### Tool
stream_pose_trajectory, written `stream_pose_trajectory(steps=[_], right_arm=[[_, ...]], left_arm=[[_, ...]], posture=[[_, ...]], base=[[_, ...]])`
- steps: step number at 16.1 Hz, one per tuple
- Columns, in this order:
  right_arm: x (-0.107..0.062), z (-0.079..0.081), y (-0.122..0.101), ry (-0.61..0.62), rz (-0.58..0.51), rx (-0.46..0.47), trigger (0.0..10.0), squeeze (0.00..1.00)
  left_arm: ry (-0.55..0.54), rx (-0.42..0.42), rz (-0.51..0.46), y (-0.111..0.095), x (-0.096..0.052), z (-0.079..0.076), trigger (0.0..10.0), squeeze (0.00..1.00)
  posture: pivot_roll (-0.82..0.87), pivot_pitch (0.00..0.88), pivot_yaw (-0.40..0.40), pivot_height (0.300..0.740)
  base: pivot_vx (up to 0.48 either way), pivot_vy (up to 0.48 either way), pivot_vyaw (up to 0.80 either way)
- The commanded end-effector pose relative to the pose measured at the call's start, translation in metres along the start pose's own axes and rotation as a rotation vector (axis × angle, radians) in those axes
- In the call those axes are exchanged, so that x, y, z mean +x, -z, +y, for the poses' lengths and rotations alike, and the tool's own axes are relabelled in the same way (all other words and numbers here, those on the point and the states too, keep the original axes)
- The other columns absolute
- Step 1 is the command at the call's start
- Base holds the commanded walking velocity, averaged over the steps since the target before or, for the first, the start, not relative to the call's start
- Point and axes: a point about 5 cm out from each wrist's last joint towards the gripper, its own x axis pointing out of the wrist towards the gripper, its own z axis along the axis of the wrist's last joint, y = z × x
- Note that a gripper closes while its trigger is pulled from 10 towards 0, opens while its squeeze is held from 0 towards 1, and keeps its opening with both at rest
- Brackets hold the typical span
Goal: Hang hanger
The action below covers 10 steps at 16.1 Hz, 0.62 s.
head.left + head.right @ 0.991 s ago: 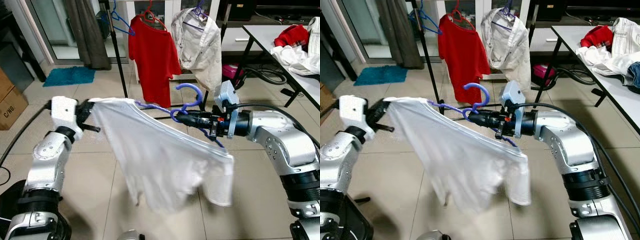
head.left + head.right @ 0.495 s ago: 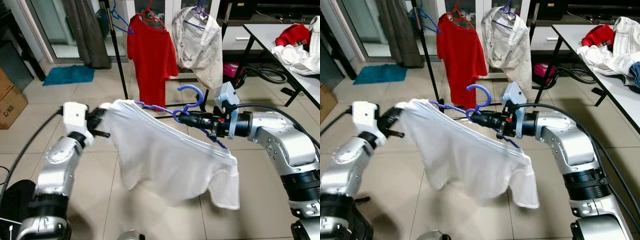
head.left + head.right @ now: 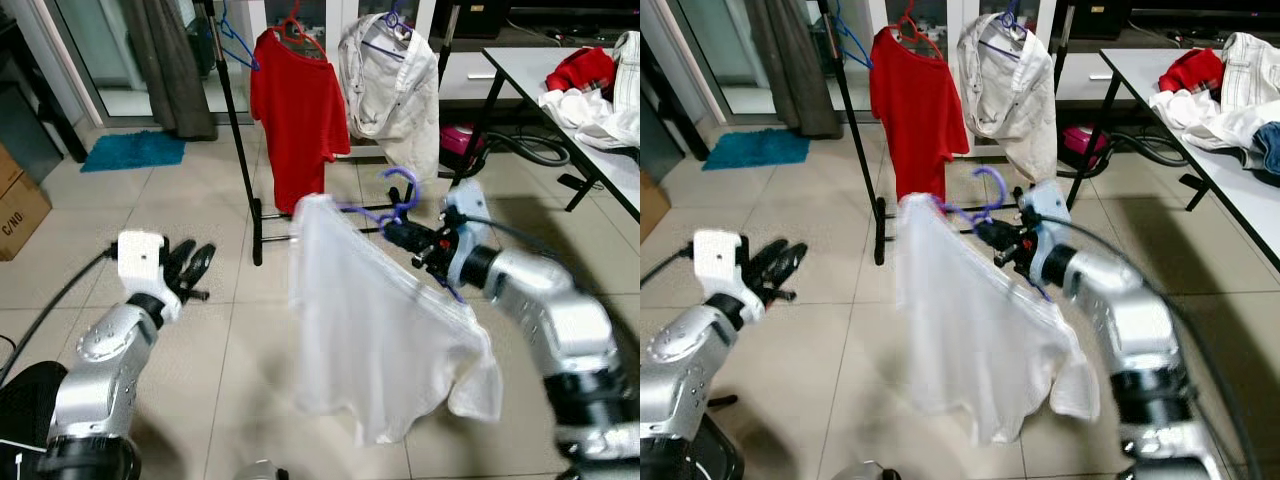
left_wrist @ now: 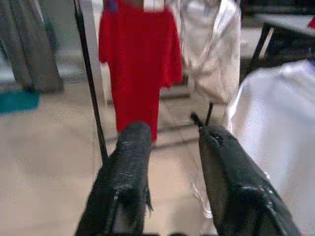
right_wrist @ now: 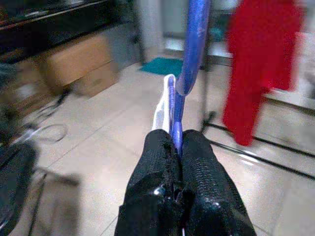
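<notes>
Hanger [image 3: 398, 196], purple and carrying a white shirt [image 3: 375, 330], is being pinched at its neck by the right gripper [image 3: 400, 234], raised before the clothes rack [image 3: 228, 90]. A red shirt [image 3: 298, 115] and pale jacket [image 3: 395, 85] are hanging there. The left gripper [image 3: 195, 268] is hovering apart, fingers spread and empty.

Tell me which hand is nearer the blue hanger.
Right. The right hand is shut on the blue hanger carrying the white shirt; the left hand is open, off to the shirt's left.
</notes>
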Motion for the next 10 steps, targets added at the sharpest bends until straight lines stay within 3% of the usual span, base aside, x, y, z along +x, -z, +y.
stream_pose_trajectory(steps=[1,4,7,10], right_arm=[[-0.004,-0.008,0.007,0.196,-0.013,0.053,10.0,0.0],[-0.01,-0.001,0.039,0.383,0.058,0.18,10.0,0.0],[-0.015,0.005,0.041,0.42,-0.006,0.183,10.0,0.0],[-0.015,0.009,0.045,0.443,0.027,0.188,10.0,0.0]], left_arm=[[0.0,0.02,-0.022,-0.01,-0.002,-0.014,10.0,0.0],[-0.033,0.024,-0.033,-0.01,-0.007,-0.035,10.0,0.0],[-0.037,0.063,0.005,-0.005,-0.009,-0.041,10.0,0.0],[-0.074,0.084,0.019,-0.006,-0.008,-0.039,10.0,0.0]], posture=[[-0.04,0.0,0.065,0.74],[-0.05,0.0,0.083,0.74],[-0.03,0.0,0.077,0.74],[-0.03,0.0,0.082,0.74]], base=[[0.0,0.0,0.0],[0.082,0.0,0.0],[0.305,0.0,0.0],[0.338,0.0,0.0]])
